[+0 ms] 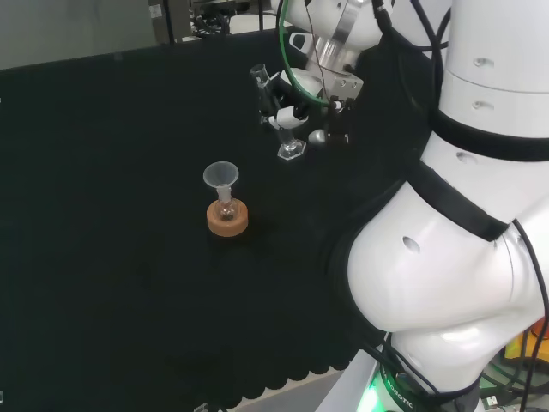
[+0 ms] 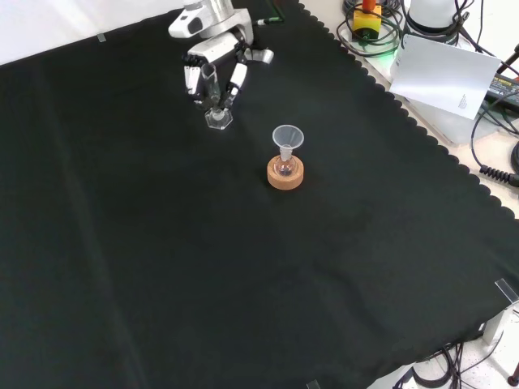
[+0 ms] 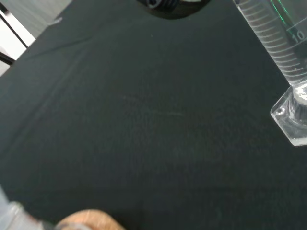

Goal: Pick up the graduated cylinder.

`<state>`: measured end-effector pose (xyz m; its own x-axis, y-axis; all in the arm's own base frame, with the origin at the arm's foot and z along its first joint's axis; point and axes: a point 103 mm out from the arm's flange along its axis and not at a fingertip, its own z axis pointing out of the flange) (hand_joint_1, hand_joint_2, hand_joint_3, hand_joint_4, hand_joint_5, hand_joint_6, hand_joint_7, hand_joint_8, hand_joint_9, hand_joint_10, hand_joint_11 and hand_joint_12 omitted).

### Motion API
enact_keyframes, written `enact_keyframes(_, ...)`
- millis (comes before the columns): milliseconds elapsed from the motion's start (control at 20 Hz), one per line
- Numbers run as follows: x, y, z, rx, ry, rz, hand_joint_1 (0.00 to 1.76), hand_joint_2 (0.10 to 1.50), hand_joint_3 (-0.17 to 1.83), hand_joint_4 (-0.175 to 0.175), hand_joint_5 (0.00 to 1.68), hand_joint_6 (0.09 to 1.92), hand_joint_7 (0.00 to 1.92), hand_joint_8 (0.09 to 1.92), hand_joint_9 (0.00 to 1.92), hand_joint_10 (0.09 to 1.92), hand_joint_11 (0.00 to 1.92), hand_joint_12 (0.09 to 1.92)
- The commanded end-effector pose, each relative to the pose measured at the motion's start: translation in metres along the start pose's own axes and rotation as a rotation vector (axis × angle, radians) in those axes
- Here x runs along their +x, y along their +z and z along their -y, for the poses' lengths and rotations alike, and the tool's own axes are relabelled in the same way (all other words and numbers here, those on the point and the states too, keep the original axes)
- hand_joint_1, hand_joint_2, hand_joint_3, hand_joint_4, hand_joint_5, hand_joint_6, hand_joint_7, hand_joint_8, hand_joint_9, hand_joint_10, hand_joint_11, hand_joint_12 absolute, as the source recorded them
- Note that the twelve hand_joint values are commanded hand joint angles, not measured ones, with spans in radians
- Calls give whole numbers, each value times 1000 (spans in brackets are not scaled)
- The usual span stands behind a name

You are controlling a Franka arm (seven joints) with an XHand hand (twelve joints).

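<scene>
Black cloth covers the whole table [image 2: 162, 259], faintly creased, its scalloped edge running along the right of the front view. Past that edge sit coiled cables and a white sheet of paper [image 2: 444, 74].

The black and white hand [image 2: 212, 71] hangs near the far side of the cloth, its fingers curled around the tall clear graduated cylinder [image 1: 279, 120], which is held tilted in the air with its hexagonal foot [image 2: 218, 120] just below the fingertips. The foot is clear of the cloth.

Nearer the front camera than the hand, well apart from it, a small clear flask with a clear funnel [image 2: 287, 138] in its neck sits in a round cork ring stand [image 2: 285, 174].

In the wrist view the cylinder's top is cut off; its printed graduations and foot show.
</scene>
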<state>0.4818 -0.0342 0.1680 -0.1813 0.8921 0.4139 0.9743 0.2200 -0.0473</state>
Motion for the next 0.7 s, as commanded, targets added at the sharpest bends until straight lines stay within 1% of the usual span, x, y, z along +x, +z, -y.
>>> enact_keyframes(50,15,-9,53,50,11,86,1263,1111,-1,-175,973,1000,1007,991,1411,134,1160,860)
enact_keyframes(300,23,-4,77,104,15,130,1263,1111,0,-175,972,1000,1006,992,1413,131,1161,859)
enact_keyframes(500,22,1,88,154,24,165,1263,1111,0,-175,972,1000,1006,992,1415,129,1162,859)
enact_keyframes(650,19,2,96,179,27,184,1263,1111,0,-175,972,1000,1007,991,1416,127,1164,859)
enact_keyframes(700,20,4,99,184,41,195,1263,1111,0,-175,973,1000,1007,991,1417,126,1165,858)
